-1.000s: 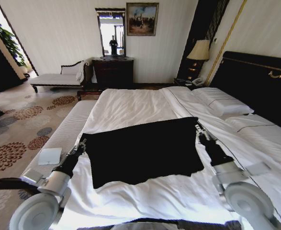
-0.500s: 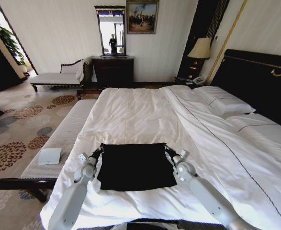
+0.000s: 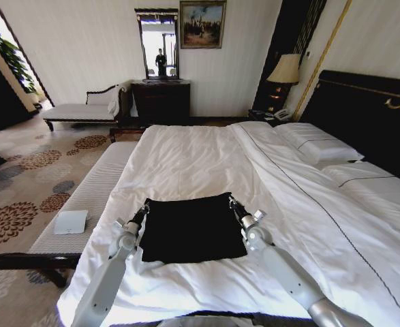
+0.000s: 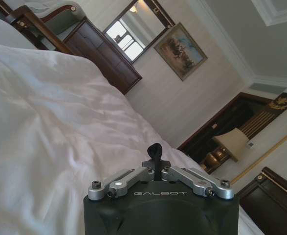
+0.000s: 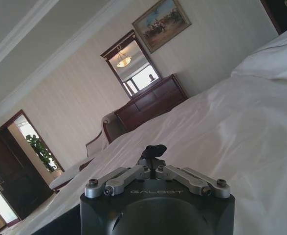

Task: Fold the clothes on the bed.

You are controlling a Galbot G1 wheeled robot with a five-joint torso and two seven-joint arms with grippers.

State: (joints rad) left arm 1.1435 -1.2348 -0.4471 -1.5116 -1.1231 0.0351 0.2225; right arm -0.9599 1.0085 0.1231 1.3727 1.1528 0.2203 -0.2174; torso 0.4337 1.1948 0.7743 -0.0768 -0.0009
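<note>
Fingers pinched on far corners of black T-shirt [image 3: 191, 228] — left gripper [image 3: 142, 212], right gripper [image 3: 232, 203] | garment folded, hanging over white bed [image 3: 186, 157] — near foot edge, between both arms.

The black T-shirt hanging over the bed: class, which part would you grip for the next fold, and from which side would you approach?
Grip the two far corners of the black T-shirt, where the left hand and right hand already pinch it. Come from the foot of the bed, low along the sheet: the cloth hangs as a rectangle, so its corners are the easiest parts to pinch.
</note>
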